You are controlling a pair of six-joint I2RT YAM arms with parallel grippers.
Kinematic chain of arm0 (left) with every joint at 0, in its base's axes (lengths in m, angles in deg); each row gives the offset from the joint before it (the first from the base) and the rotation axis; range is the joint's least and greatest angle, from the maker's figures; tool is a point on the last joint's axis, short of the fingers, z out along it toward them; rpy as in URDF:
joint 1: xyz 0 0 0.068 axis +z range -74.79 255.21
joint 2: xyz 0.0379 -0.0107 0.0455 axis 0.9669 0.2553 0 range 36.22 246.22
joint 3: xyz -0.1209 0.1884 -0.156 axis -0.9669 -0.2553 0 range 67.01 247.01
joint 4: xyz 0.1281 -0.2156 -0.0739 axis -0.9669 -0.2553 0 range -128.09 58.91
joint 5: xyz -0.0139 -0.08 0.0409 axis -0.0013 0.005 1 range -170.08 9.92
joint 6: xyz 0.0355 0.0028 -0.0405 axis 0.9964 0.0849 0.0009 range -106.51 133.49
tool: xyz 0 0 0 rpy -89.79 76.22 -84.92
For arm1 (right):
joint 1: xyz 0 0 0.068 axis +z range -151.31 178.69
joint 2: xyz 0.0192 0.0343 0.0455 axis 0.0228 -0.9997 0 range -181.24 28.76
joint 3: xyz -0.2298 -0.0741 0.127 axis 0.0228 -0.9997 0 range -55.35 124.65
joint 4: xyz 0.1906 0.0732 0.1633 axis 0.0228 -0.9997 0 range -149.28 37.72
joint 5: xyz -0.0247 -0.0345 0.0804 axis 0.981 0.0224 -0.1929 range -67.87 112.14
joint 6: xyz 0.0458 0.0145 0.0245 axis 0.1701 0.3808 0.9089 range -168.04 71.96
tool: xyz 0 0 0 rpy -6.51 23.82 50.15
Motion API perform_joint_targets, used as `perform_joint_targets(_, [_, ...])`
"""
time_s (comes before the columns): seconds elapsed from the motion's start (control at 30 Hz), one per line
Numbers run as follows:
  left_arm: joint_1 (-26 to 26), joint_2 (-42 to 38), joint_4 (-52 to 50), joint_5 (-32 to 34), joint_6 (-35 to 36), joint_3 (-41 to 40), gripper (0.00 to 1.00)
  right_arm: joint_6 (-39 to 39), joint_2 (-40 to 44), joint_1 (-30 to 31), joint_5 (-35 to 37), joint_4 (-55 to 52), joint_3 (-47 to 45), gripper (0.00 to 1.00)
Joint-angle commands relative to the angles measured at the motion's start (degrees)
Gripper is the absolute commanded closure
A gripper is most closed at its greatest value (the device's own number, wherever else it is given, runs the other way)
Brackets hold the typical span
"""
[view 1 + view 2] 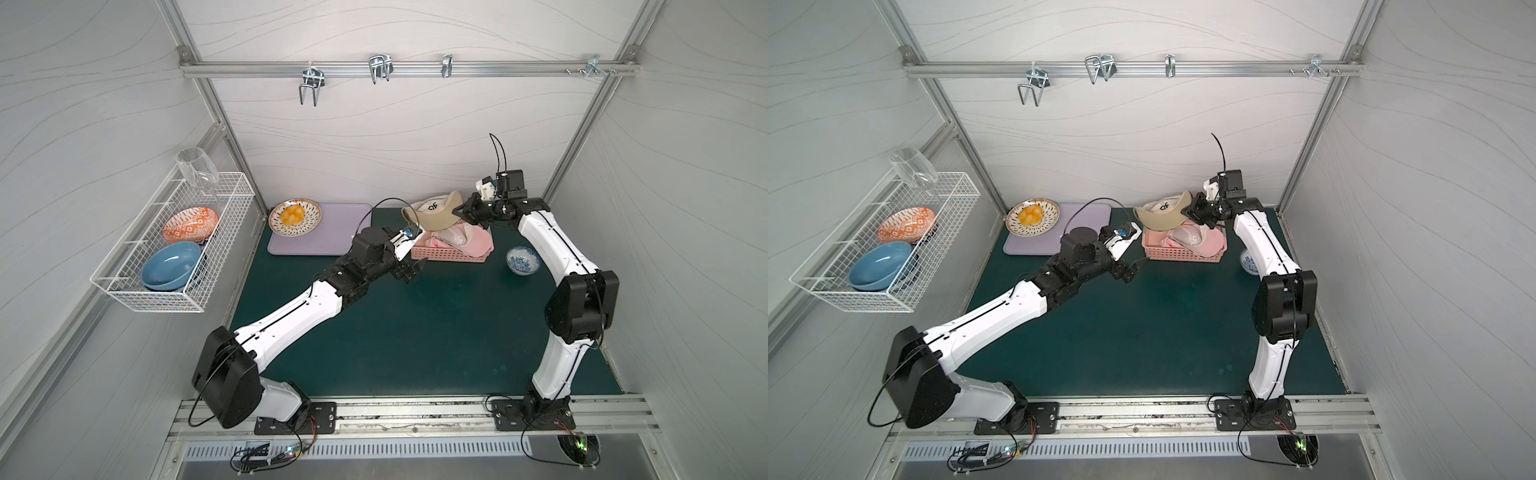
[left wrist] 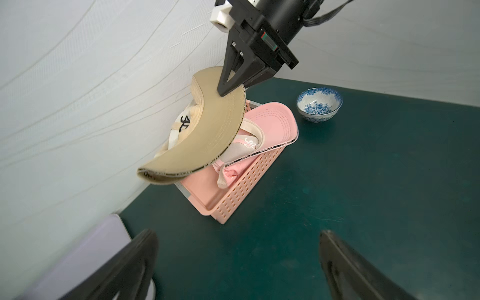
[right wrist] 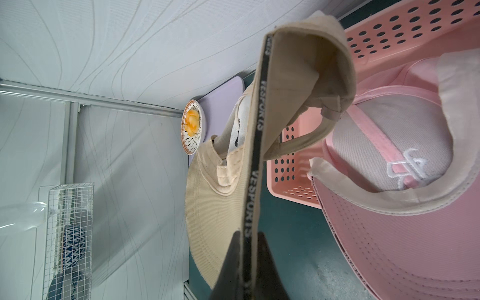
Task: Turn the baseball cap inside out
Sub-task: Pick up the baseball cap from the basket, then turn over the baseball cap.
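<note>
The left gripper [image 2: 237,249] hovers above the green tabletop [image 1: 415,332], jaws fully apart and holding nothing, facing the pink basket [image 1: 449,254]. Just beyond it, the beige baseball cap [image 1: 434,216] hangs in the air over the basket. The right gripper [image 1: 459,212] has its jaws clamped flat on the edge of the brim [image 2: 207,135], and the crown droops slack on the side toward the back wall. Expect a light load: the brim looks stiff enough to serve as a handle, while the crown is soft cloth that should fold under light pressure. The free jaws would probably do best on the crown rim or rear strap, opposite the brim. Whether the crown is already partly turned cannot be determined. A pink cap [image 1: 469,241] lies in the basket directly beneath; keep clear of it. A blue-and-white bowl [image 1: 523,259] stands beside the basket. Farther left, a patterned plate [image 1: 294,217] sits on a lavender tray [image 1: 324,241] near the back wall.
</note>
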Motion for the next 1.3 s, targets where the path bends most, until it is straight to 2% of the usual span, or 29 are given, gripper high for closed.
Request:
perform_joint_targets(0.0, [-0.6,3.2,3.5,4.0,10.4,3.5,0.00,-1.3,1.8,0.7,-3.6,-1.6,2.0,1.00])
perform_joint_targets(0.13, [-1.5,5.6,5.2,6.1,14.0,5.4,0.01,-3.1,3.1,1.8,-3.9,-3.9,1.6,1.00])
perform_joint_targets(0.3, [-3.4,7.5,7.5,8.5,20.4,6.2,0.09,-4.6,5.1,3.6,-3.3,-5.3,0.0,1.00])
perform_joint_targets(0.6, [-4.7,10.2,6.1,11.2,23.1,9.1,0.26,-5.7,6.6,7.1,-1.9,-6.9,-0.8,1.00])
perform_joint_targets(0.67, [-4.7,10.4,5.7,11.3,22.9,9.5,0.33,-6.0,7.0,7.7,-0.8,-7.3,-1.1,1.00])
perform_joint_targets(0.93, [-4.8,11.2,6.6,14.4,22.5,9.7,0.69,-5.8,8.9,8.7,-2.0,-6.8,-3.1,1.00])
perform_joint_targets(1.0, [-4.7,11.5,7.0,15.2,23.0,9.5,0.75,-5.4,9.5,8.7,-2.8,-6.3,-4.1,1.00])
perform_joint_targets(1.1, [-4.9,11.8,7.7,16.5,23.3,9.2,0.91,-5.2,10.2,8.8,-3.7,-5.7,-4.9,1.00])
perform_joint_targets(1.13, [-4.9,11.5,7.6,16.8,22.9,9.2,1.00,-5.4,10.5,8.8,-3.8,-5.7,-5.2,0.94])
perform_joint_targets(1.2, [-5.0,10.5,6.8,16.8,21.1,9.1,1.00,-6.1,11.6,8.7,-3.5,-5.2,-6.1,0.74])
perform_joint_targets(1.27, [-5.1,9.3,6.0,16.9,18.3,8.7,1.00,-7.1,13.5,8.6,-2.7,-3.8,-7.8,0.59])
